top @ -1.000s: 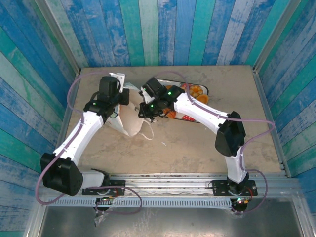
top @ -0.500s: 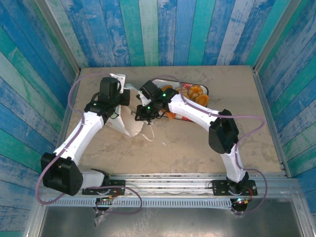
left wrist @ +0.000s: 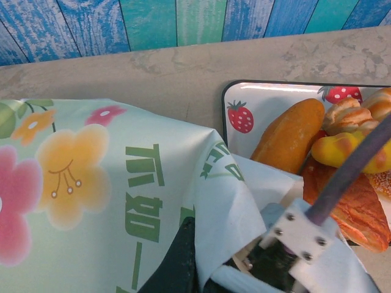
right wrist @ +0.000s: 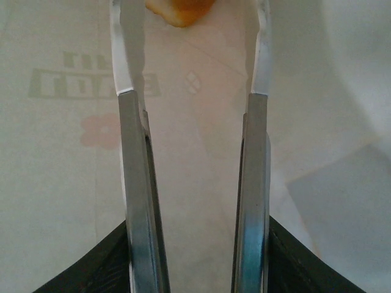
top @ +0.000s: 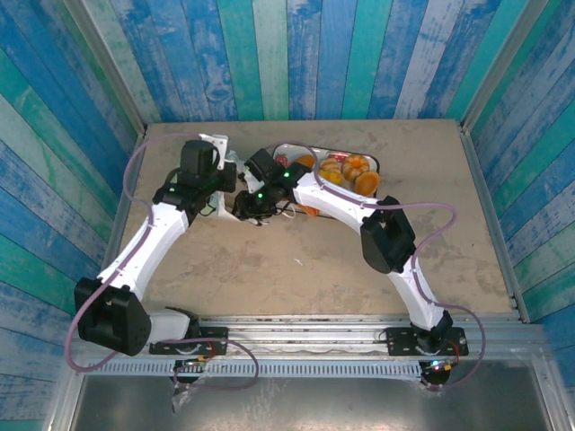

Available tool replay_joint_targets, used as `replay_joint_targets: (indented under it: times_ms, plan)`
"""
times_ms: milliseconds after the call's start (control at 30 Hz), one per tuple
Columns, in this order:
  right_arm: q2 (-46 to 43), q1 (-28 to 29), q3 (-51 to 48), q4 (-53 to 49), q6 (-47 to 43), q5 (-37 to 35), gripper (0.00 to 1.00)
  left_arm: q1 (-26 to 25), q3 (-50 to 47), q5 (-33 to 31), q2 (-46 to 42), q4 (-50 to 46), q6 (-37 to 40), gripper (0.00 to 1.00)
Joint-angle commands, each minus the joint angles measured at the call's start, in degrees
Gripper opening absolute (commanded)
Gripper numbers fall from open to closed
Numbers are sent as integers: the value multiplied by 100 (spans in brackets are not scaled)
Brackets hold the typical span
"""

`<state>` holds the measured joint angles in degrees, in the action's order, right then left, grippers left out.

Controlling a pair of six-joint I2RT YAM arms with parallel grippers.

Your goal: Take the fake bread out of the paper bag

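Lying paper bag (left wrist: 91, 183), mouth toward tray (left wrist: 274, 93)

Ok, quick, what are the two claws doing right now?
Left gripper: looks shut on the paper bag edge.
Right gripper: open, empty, inside the bag, fake bread just ahead.

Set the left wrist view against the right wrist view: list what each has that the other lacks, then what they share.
Left wrist: the strawberry tray with fake bread in it, and the table. Right wrist: the right gripper, fingers open, and an orange bread piece between their tips. Shared: the paper bag, white with green print.
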<state>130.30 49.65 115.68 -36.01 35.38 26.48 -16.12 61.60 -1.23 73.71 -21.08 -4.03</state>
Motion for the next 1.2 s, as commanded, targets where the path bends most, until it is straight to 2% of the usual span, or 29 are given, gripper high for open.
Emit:
replay_joint_targets:
  times_ms: [0, 200, 300, 433, 567, 733, 1167]
  plan:
    - [246, 27, 273, 270, 46, 209, 51, -27, 113, 460, -141, 43, 127, 0]
    - [537, 28, 586, 303, -111, 270, 55, -32, 220, 865, -24, -79, 210, 0]
    - [619, 29, 688, 338, -104, 73, 54, -32, 247, 1022, 18, -104, 201, 0]
    - [681, -45, 745, 486, 71, -141, 41, -32, 303, 1064, -12, -184, 194, 0]
    - [601, -61, 662, 695, 146, -167, 16, -32, 334, 876, -58, -294, 261, 0]
    - [282, -61, 307, 684, 60, -254, 2, -31, 243, 497, -54, -291, 313, 0]
    - [-983, -87, -1297, 824, -194, -125, 1, -32, -260, -410, -22, 244, 823, 0]
